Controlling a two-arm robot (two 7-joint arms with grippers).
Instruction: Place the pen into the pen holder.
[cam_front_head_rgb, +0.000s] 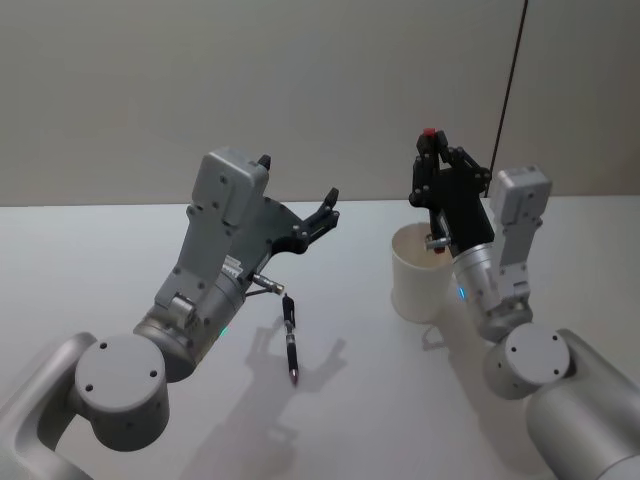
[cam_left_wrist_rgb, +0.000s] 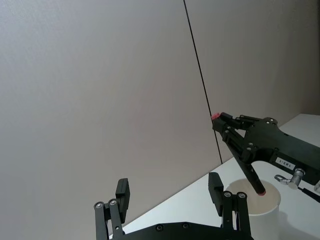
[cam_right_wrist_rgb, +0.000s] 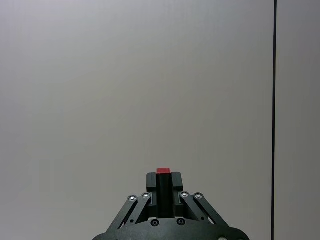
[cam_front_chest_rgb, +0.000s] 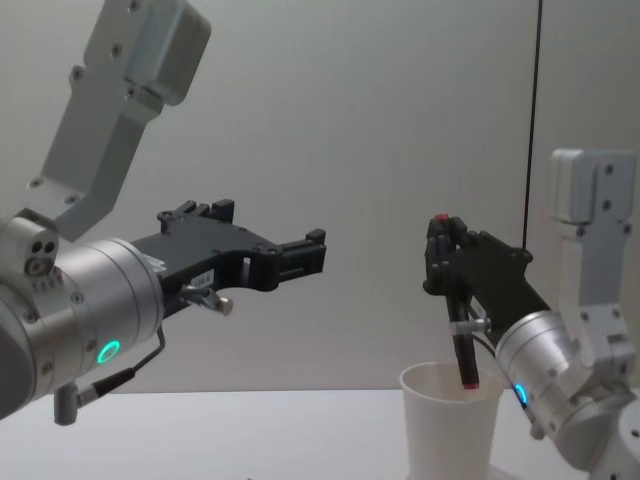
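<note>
My right gripper (cam_front_head_rgb: 432, 150) is shut on the pen (cam_front_head_rgb: 430, 135), a slim black stick whose red top pokes out between the fingertips. The pen (cam_front_chest_rgb: 465, 350) hangs slanted, with its lower end just at the rim of the pen holder (cam_front_chest_rgb: 448, 425), a white paper cup (cam_front_head_rgb: 415, 285) on the table. The left wrist view shows the same pen (cam_left_wrist_rgb: 253, 178) over the cup (cam_left_wrist_rgb: 260, 206), held by the right gripper (cam_left_wrist_rgb: 222, 122). The red tip (cam_right_wrist_rgb: 163, 171) shows between the right gripper's (cam_right_wrist_rgb: 163, 182) fingers. My left gripper (cam_front_head_rgb: 297, 178) hangs open and holds nothing, left of the cup, raised above the table.
A second black pen (cam_front_head_rgb: 290, 335) with a reddish tip lies on the white table (cam_front_head_rgb: 120, 260), below the left gripper (cam_front_chest_rgb: 268, 228). A plain grey wall (cam_front_head_rgb: 150, 90) stands behind, with a thin dark vertical line (cam_front_head_rgb: 512, 70) at the right.
</note>
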